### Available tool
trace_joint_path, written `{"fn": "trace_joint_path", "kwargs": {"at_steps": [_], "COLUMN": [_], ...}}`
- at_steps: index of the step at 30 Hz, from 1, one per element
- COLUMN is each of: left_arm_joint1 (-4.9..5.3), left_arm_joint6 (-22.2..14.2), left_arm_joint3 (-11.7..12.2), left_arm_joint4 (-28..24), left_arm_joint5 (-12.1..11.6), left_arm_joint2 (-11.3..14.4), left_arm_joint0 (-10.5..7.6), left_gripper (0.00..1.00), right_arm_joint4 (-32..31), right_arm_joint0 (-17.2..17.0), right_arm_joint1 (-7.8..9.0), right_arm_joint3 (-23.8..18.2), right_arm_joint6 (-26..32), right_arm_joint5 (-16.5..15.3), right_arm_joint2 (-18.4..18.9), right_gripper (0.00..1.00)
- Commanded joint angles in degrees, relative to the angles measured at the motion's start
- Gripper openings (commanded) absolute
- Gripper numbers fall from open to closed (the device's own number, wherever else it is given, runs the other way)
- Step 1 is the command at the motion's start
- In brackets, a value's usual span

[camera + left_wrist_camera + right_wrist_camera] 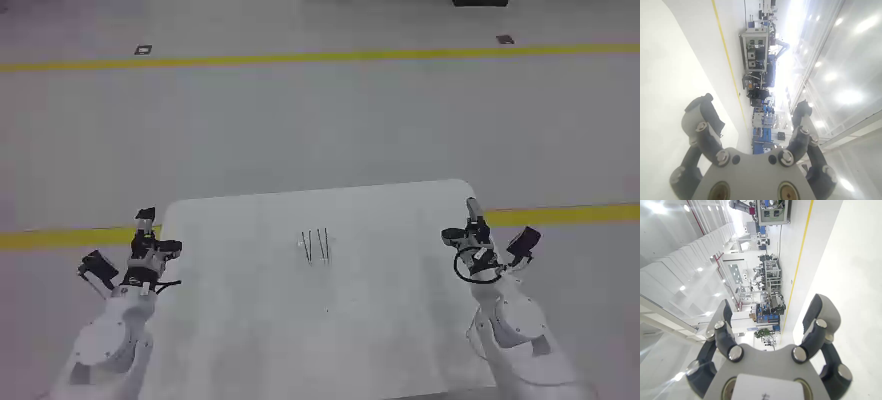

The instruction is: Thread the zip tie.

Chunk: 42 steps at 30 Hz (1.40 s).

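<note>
Thin zip ties (316, 245) lie side by side near the middle of the white table (250, 330), toward its far half. My left gripper (146, 216) rests at the table's left edge, far from the ties, and its wrist view shows the same gripper (756, 101) open with nothing between its fingers. My right gripper (472, 208) sits at the table's right edge, also well away from the ties. Seen from its own wrist, the right gripper (772, 306) is open and holds nothing. Both point toward the far side of the room.
A yellow floor line (300, 57) runs across beyond the table, another (570, 213) passes behind the table's far edge. Machines and racks (757, 51) stand far off in the hall.
</note>
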Motion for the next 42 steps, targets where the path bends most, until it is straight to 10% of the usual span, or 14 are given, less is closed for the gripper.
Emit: {"fn": "trace_joint_path", "kwargs": {"at_steps": [1, 2, 3, 4, 5, 6, 7, 8, 9, 10, 17, 28, 38, 42], "left_arm_joint1": [0.0, 0.0, 0.0, 0.0, 0.0, 0.0, 0.0, 0.0, 0.0, 0.01, 0.49, 0.56, 0.07, 0.07], "left_arm_joint6": [0.0, 0.0, 0.0, 0.0, 0.0, 0.0, 0.0, 0.0, 0.0, -0.75, -9.41, -10.41, -16.94, -16.94], "left_arm_joint3": [0.0, 0.0, 0.0, 0.0, 0.0, 0.0, 0.0, 0.0, 0.0, -0.47, -2.89, -3.39, -4.48, -4.48], "left_arm_joint4": [0.0, 0.0, 0.0, 0.0, 0.0, 0.0, 0.0, 0.0, 0.0, 0.46, 14.54, 16.27, 34.9, 34.9], "left_arm_joint5": [0.0, 0.0, 0.0, 0.0, 0.0, 0.0, 0.0, 0.0, 0.0, -0.04, 2.28, 2.33, 16.46, 16.46], "left_arm_joint2": [0.0, 0.0, 0.0, 0.0, 0.0, 0.0, 0.0, 0.0, 0.0, 0.43, 6.15, 6.87, 20.59, 20.59], "left_arm_joint0": [0.0, 0.0, 0.0, 0.0, 0.0, 0.0, 0.0, 0.0, 0.0, -0.13, -2.37, -2.65, -14.28, -14.28], "left_gripper": [0.78, 1.0, 1.0, 0.78, 1.0, 1.0, 0.78, 1.0, 1.0, 1.0, 1.0, 1.0, 1.0, 1.0], "right_arm_joint4": [0.0, 0.0, 0.0, 0.0, 0.0, 0.0, 0.0, 0.0, 0.0, 0.0, 0.0, 0.0, 0.0, 0.0], "right_arm_joint0": [0.0, 0.0, 0.0, 0.0, 0.0, 0.0, 0.0, 0.0, 0.0, 0.0, 0.0, 0.0, 0.0, 0.0], "right_arm_joint1": [0.0, 0.0, 0.0, 0.0, 0.0, 0.0, 0.0, 0.0, 0.0, 0.0, 0.0, 0.0, 0.0, 0.0], "right_arm_joint3": [0.0, 0.0, 0.0, 0.0, 0.0, 0.0, 0.0, 0.0, 0.0, 0.0, 0.0, 0.0, 0.0, 0.0], "right_arm_joint6": [0.0, 0.0, 0.0, 0.0, 0.0, 0.0, 0.0, 0.0, 0.0, 0.0, 0.0, 0.0, 0.0, 0.0], "right_arm_joint5": [0.0, 0.0, 0.0, 0.0, 0.0, 0.0, 0.0, 0.0, 0.0, 0.0, 0.0, 0.0, 0.0, 0.0], "right_arm_joint2": [0.0, 0.0, 0.0, 0.0, 0.0, 0.0, 0.0, 0.0, 0.0, 0.0, 0.0, 0.0, 0.0, 0.0], "right_gripper": [0.78, 0.78, 0.78, 1.0, 1.0, 1.0, 0.78, 1.0, 0.78, 1.0, 1.0, 1.0, 1.0, 1.0]}}
